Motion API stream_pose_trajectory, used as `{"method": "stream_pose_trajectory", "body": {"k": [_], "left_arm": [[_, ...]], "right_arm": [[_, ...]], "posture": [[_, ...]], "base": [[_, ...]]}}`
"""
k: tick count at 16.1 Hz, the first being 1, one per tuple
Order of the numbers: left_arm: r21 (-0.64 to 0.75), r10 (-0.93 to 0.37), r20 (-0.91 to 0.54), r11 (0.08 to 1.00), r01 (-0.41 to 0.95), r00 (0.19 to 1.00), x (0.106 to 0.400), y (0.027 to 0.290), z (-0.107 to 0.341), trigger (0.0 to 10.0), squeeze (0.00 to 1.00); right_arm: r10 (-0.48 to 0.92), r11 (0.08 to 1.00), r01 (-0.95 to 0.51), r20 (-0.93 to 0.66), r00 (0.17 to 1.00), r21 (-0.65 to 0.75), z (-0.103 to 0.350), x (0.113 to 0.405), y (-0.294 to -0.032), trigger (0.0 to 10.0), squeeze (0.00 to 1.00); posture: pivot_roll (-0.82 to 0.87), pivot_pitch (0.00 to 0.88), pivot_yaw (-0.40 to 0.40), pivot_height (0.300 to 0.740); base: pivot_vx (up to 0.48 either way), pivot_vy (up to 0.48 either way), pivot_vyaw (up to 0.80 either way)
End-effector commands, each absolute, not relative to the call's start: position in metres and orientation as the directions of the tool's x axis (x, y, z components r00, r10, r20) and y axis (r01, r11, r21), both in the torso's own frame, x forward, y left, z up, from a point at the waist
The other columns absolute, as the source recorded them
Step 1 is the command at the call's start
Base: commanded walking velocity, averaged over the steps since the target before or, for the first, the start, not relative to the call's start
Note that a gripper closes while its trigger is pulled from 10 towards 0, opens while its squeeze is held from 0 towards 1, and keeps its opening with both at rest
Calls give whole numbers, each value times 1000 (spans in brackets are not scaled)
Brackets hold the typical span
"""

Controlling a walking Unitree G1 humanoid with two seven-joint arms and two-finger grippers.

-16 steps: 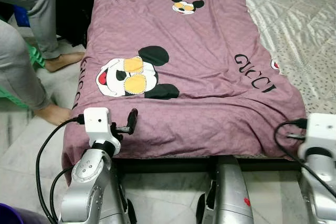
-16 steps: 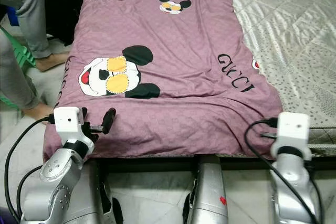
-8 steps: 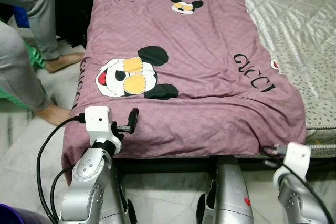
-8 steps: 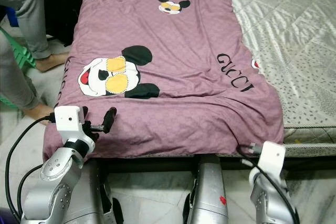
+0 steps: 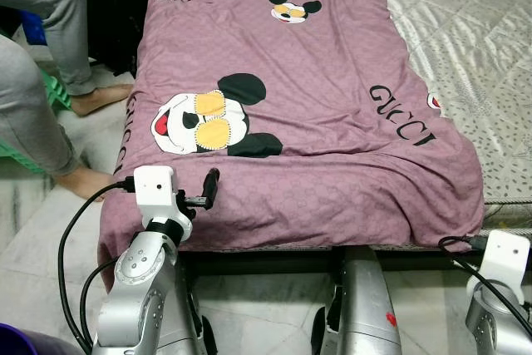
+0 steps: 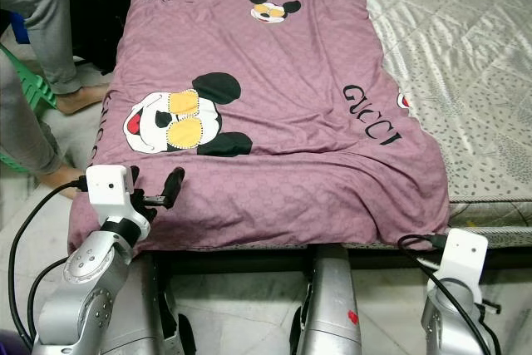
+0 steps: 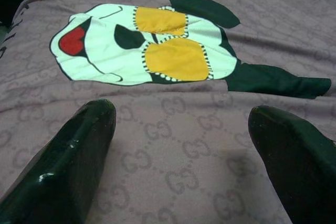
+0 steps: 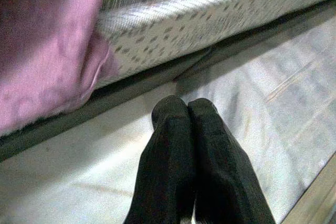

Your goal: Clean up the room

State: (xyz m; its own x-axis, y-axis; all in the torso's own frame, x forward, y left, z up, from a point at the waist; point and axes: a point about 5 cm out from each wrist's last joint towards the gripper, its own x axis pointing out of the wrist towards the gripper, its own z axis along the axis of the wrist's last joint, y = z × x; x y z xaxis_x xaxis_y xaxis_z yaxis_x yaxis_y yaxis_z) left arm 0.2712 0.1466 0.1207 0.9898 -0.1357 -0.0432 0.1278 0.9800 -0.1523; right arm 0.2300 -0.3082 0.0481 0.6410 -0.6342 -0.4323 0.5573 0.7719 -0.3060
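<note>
1. Here, a purple blanket [image 5: 299,106] with cartoon mouse prints lies spread over the bed, its end draped over the foot.
2. The left hand [image 7: 184,145] hovers over its near corner, fingers spread.
3. The right hand [image 8: 191,150], fingers pressed together, hangs low beside the mattress [image 8: 210,14] edge.
4. A person's legs [image 5: 41,81] stand left of the bed.

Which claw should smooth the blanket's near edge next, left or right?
Left, probably. The left claw is open and sits over the blanket near its front corner. The right claw is shut and low, below the mattress edge, pointing at the floor.
</note>
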Motion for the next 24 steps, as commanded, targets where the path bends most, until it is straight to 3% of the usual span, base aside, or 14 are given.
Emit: {"method": "stream_pose_trajectory", "body": {"k": [1,3,6,7,8,10,17,20,21,23,24], "left_arm": [[-141,-126,-76,983,115,989,270,150,115,10000,0],[-142,-126,-77,983,114,989,270,150,115,10000,0],[-143,-128,-77,983,116,989,269,149,115,10000,0],[-144,-131,-77,982,119,988,270,148,114,10000,0],[-146,-131,-76,982,119,988,271,148,115,10000,0],[-148,-135,-78,981,122,988,270,146,114,10000,0],[-145,-128,-82,983,116,988,270,148,114,10000,0],[-141,-124,-84,984,112,989,268,150,114,10000,0],[-138,-125,-71,984,114,990,269,150,116,10000,0],[-132,-134,-34,983,129,990,271,148,123,10000,0],[-131,-141,-24,982,137,990,274,147,124,10000,0]], "right_arm": [[-670,741,564,-353,653,-364,58,228,-316,10000,1000],[-616,747,546,-85,783,-381,103,251,-309,10000,1000],[-494,832,481,27,869,-275,128,268,-285,10000,1000],[-318,931,322,55,947,-172,140,281,-253,10000,1000],[-216,973,213,-32,976,-90,127,284,-236,10000,1000],[-189,981,175,-206,960,-82,96,283,-233,10000,1000],[-293,955,275,-475,830,-109,56,275,-254,10000,1000],[-368,928,326,-595,715,-181,29,245,-261,10000,1000],[-401,914,350,-571,717,-203,31,241,-265,10000,1000],[-393,914,399,-382,836,-68,59,256,-259,10000,1000],[-352,935,353,-225,909,-36,85,270,-249,10000,1000]], "posture": [[-57,199,10,498],[-58,198,12,498],[-62,196,15,498],[-63,196,15,498],[-66,197,14,498],[-61,201,14,498],[-48,206,7,498],[-45,203,10,498],[-46,200,12,498],[-52,196,18,498],[-57,190,23,498]], "base": [[0,0,0],[0,0,0],[0,0,0],[0,0,0],[0,0,0],[0,0,0],[0,0,0],[0,0,0],[0,0,0],[0,0,0],[0,0,0]]}}
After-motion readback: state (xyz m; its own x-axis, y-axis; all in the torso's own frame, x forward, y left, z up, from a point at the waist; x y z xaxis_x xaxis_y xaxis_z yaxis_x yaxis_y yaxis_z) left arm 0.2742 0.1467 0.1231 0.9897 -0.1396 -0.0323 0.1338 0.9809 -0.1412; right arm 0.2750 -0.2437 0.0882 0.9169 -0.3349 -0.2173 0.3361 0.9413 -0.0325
